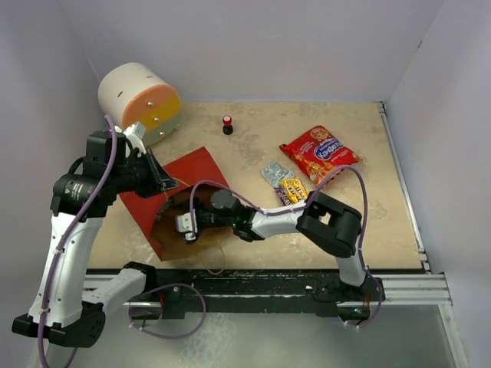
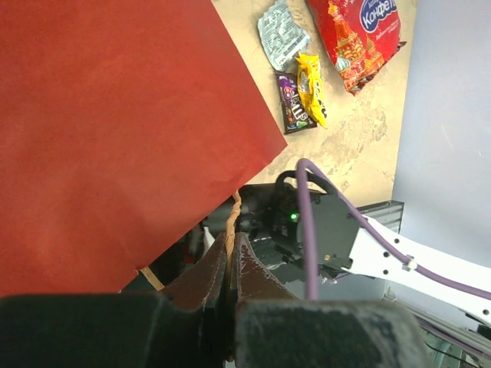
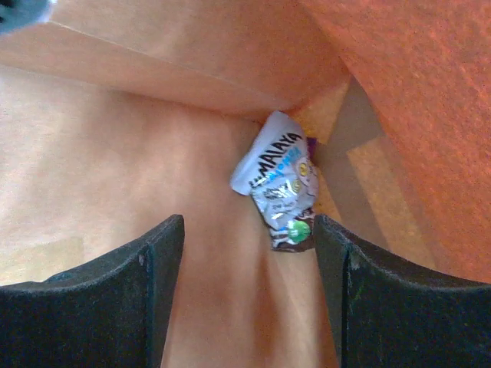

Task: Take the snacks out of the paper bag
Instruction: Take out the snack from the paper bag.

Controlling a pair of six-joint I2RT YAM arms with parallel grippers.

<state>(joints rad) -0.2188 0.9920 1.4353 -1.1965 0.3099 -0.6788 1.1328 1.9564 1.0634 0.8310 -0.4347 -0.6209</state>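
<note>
The red paper bag (image 1: 184, 180) lies on its side, mouth toward the near edge. My left gripper (image 2: 229, 253) is shut on its twine handle (image 2: 232, 218) and holds the mouth up. My right gripper (image 1: 186, 224) reaches into the mouth and is open. In the right wrist view small silver and brown candy packets (image 3: 282, 192) lie on the kraft inside (image 3: 115, 169), just beyond my right fingertips. Outside lie the big red chip bag (image 1: 320, 152), a silver packet (image 1: 274, 173) and yellow and purple-brown packets (image 1: 292, 189).
A white cylinder with an orange-yellow face (image 1: 140, 100) stands at the far left. A tiny red-and-black knob (image 1: 228, 124) sits behind the bag. White walls close the table on three sides.
</note>
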